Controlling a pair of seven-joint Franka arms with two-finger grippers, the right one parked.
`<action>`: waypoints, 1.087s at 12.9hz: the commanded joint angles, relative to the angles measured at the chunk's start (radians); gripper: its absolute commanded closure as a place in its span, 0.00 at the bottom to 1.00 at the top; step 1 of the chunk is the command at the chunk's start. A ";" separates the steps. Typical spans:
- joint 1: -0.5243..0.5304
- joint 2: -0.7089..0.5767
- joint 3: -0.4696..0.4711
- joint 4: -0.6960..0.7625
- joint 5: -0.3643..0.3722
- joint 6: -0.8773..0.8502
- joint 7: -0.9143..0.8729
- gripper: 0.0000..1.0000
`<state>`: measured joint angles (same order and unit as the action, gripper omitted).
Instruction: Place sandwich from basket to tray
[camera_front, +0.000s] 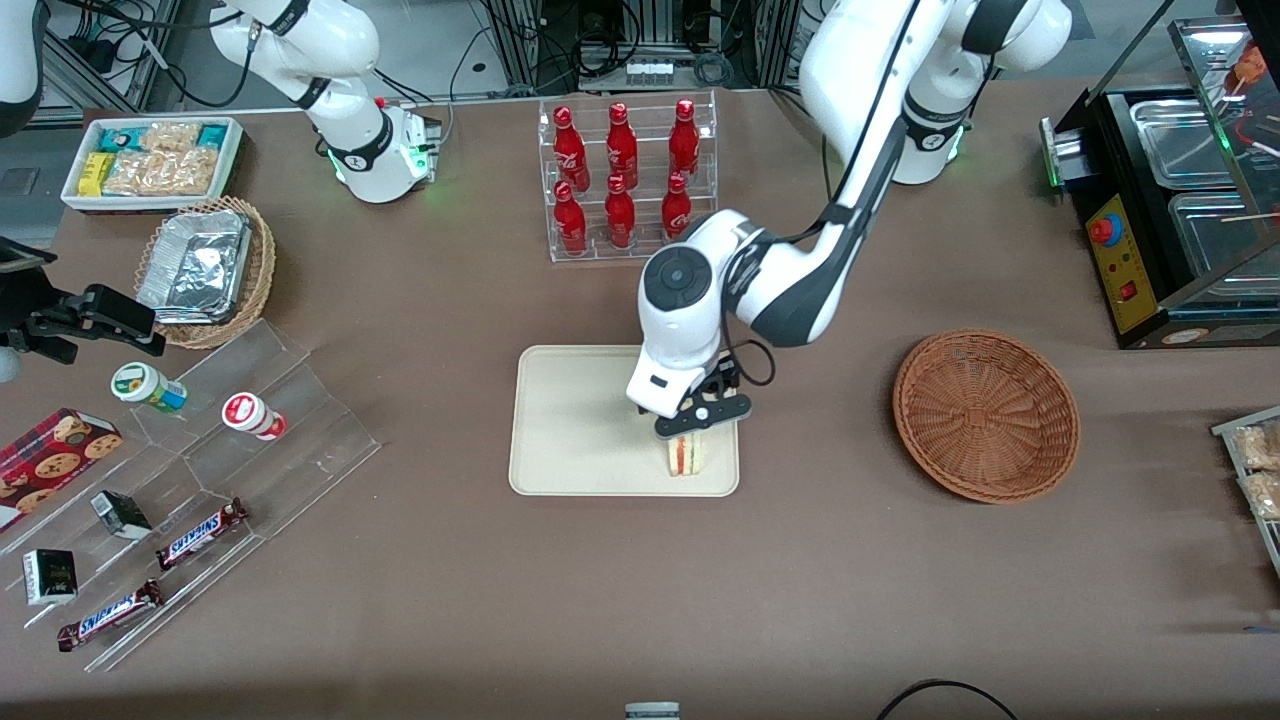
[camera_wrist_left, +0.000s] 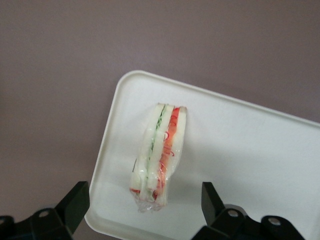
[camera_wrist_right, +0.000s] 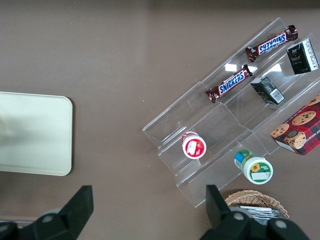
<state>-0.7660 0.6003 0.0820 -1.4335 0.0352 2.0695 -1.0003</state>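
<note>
Sandwich (camera_wrist_left: 159, 155) upright on tray (camera_wrist_left: 240, 145); wrist view shows claw (camera_wrist_left: 145, 212) spread, untouching.

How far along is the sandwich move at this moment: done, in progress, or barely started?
Nearly done. The round reddish-brown wicker basket holds nothing, and the triangular white-bread sandwich stands on the cream rectangular tray, near a corner. The left arm's gripper hangs just above it, fingers spread and off the bread. Only pulling away appears left.
</note>
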 joint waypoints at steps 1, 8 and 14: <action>0.046 -0.126 0.005 -0.018 0.005 -0.087 -0.020 0.00; 0.243 -0.367 0.005 -0.022 0.017 -0.308 0.086 0.00; 0.448 -0.477 -0.011 -0.025 -0.006 -0.468 0.397 0.00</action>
<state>-0.3984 0.1688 0.0991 -1.4327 0.0394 1.6434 -0.7117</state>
